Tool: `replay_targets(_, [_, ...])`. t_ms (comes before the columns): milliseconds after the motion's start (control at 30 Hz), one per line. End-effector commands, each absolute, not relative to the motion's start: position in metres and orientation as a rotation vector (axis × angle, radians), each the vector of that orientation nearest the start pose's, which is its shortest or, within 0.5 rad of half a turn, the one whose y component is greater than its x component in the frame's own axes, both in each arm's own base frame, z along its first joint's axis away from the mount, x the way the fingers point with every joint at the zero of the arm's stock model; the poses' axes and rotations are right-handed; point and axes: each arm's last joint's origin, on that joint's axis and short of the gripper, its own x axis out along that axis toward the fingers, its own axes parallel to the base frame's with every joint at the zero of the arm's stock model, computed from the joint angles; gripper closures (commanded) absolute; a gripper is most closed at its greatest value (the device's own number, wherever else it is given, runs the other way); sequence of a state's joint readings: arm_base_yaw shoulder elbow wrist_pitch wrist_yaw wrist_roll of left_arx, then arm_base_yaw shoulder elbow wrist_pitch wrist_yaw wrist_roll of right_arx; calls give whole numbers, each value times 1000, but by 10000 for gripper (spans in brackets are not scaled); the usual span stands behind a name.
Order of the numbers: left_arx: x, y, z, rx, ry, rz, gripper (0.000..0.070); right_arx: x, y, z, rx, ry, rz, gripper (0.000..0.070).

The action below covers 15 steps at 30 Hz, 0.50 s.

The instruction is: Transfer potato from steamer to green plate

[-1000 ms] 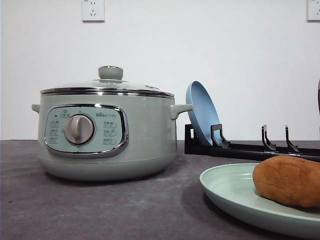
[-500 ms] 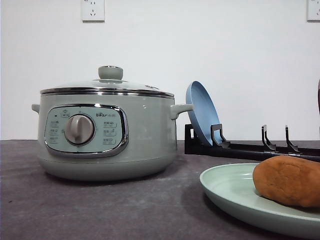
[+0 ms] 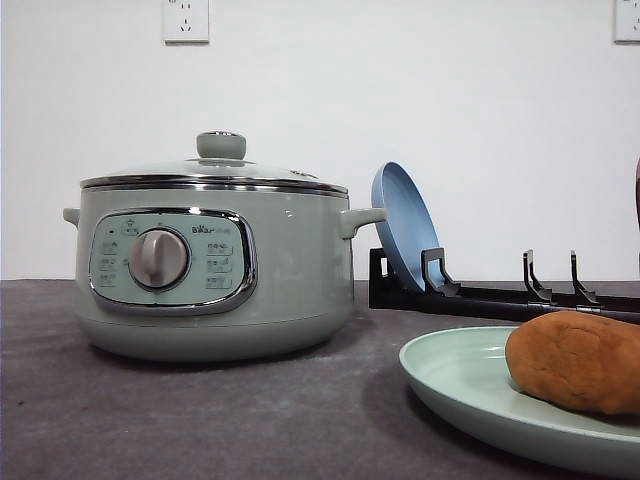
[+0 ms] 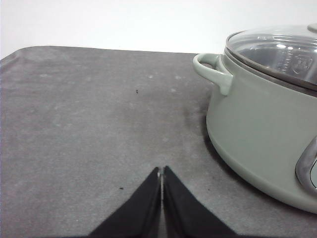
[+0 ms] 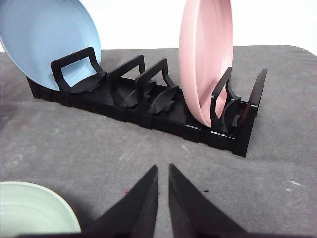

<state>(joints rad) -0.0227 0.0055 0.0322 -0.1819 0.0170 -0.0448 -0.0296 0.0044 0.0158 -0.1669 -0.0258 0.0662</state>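
Nothing has moved across the last second: from the front, steamer, plates and potato sit exactly as they did before. The potato (image 3: 578,361) lies on the green plate (image 3: 450,385) at the right front of the grey worktop (image 3: 200,420), its orange-brown skin resting against the plate's inner surface, with its far end cut off by the picture's edge. The steamer (image 3: 210,265) stands to the left, well apart from the plate, with its glass lid (image 3: 215,170) seated on the rim and the knob on top. Behind the plate a black rack (image 3: 480,295) runs along the worktop, and a blue plate (image 3: 405,225) leans upright in its end slot, just beside the steamer's side handle.

From the left wrist, the left gripper (image 4: 161,173) hangs over bare worktop beside the steamer (image 4: 262,129), its dark fingers (image 4: 146,198) pressed together with nothing between them.

From the right wrist, the right gripper (image 5: 163,171) hovers in front of the rack (image 5: 148,106), its fingers (image 5: 143,198) brought close with only a thin gap and holding nothing. A pink plate (image 5: 205,59) stands upright in the rack, the blue plate (image 5: 44,39) at the other end, and an edge of the green plate (image 5: 29,210) shows near the fingers
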Motion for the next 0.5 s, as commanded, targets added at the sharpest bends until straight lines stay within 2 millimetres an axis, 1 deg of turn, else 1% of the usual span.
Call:
replay_targets(0, [96,-3,149,-48,181,-33,700,96,-2,152,64,146,-10,672])
replay_targets(467, [96,-3,149,-48,181,-33,700,96,-2,152,64,146,-10,672])
